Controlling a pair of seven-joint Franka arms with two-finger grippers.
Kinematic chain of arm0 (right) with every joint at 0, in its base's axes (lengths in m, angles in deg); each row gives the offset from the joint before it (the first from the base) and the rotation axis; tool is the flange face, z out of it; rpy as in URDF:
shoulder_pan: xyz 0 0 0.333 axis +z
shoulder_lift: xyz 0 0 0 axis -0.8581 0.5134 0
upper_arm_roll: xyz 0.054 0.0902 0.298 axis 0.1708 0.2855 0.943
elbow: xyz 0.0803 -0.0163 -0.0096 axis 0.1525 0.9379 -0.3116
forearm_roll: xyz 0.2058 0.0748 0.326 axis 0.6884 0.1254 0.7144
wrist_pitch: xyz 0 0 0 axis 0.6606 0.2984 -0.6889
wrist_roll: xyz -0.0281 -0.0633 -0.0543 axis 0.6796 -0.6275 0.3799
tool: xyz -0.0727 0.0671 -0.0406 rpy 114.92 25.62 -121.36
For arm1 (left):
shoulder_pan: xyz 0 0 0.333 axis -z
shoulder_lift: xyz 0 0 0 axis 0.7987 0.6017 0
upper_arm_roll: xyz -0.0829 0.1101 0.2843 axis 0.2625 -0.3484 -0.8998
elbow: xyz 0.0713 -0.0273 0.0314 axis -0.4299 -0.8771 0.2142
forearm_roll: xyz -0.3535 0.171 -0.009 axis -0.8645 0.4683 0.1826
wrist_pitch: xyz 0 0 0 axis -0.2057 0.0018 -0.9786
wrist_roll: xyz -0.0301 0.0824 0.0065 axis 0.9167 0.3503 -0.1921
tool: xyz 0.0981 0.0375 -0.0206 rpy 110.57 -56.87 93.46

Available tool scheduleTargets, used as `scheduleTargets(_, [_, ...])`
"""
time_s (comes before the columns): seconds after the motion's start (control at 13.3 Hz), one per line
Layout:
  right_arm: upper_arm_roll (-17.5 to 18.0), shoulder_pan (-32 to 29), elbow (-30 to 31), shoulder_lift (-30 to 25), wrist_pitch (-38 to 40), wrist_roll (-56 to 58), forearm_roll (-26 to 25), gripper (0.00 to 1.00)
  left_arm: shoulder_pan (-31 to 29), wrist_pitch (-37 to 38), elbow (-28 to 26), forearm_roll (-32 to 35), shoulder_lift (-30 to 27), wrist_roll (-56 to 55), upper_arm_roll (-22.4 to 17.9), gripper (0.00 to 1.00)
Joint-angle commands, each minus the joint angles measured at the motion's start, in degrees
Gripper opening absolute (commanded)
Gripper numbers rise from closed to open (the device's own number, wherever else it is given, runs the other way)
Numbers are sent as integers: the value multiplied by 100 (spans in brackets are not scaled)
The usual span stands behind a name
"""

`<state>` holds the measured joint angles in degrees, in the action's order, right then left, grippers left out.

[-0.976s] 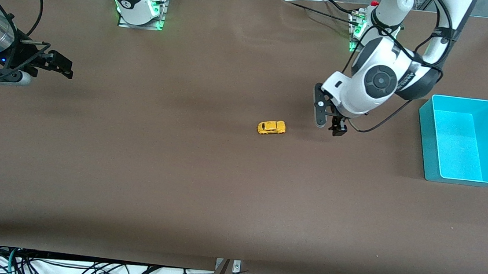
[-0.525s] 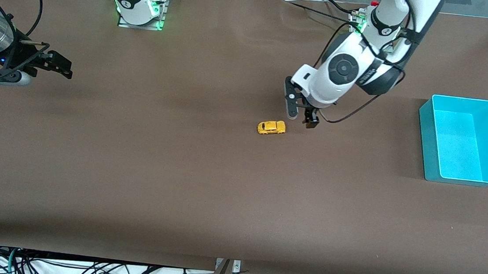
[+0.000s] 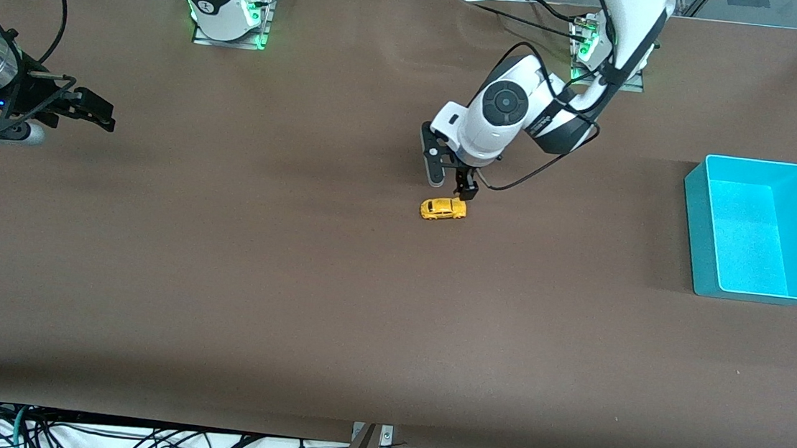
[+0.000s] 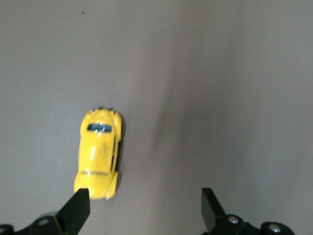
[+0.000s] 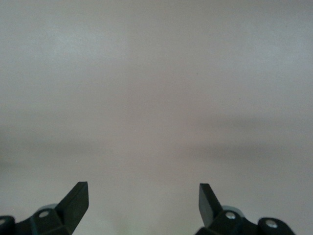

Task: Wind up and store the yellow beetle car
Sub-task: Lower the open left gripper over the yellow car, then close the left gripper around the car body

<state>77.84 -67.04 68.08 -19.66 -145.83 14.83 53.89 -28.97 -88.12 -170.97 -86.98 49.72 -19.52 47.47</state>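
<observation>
Left gripper (image 3: 449, 184), jaws wide, hovers beside the car (image 3: 443, 208); should centre over it before descending. Right gripper (image 3: 91, 110) waits, wide.

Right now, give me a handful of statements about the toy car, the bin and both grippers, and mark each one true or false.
1. The yellow beetle car stands on its wheels on the table. True.
2. The left gripper is shut on the car. False: it is open, low over the table just beside the car, holding nothing.
3. The car lies inside the turquoise bin. False: the bin holds nothing and stands toward the left arm's end of the table, apart from the car.
4. The right gripper is open and waits at the right arm's end of the table. True.
5. Two toy cars are on the table. False: only one.
</observation>
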Motion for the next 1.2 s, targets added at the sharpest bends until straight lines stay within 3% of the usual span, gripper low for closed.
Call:
scheduleTargets(0.0, [-19, -33, -182, 75, 128, -30, 81, 100, 232, -134, 468, -27, 461, -258, -100, 100])
scheduleTargets(0.45, [-19, -33, -173, 119, 128, -57, 81, 100, 373, -697, 487, 192, 883, -364, -214, 100])
scheduleTargets(1.13, [-19, -33, -173, 119, 146, -57, 81, 100, 356, -706, 487, 236, 857, -372, -285, 100])
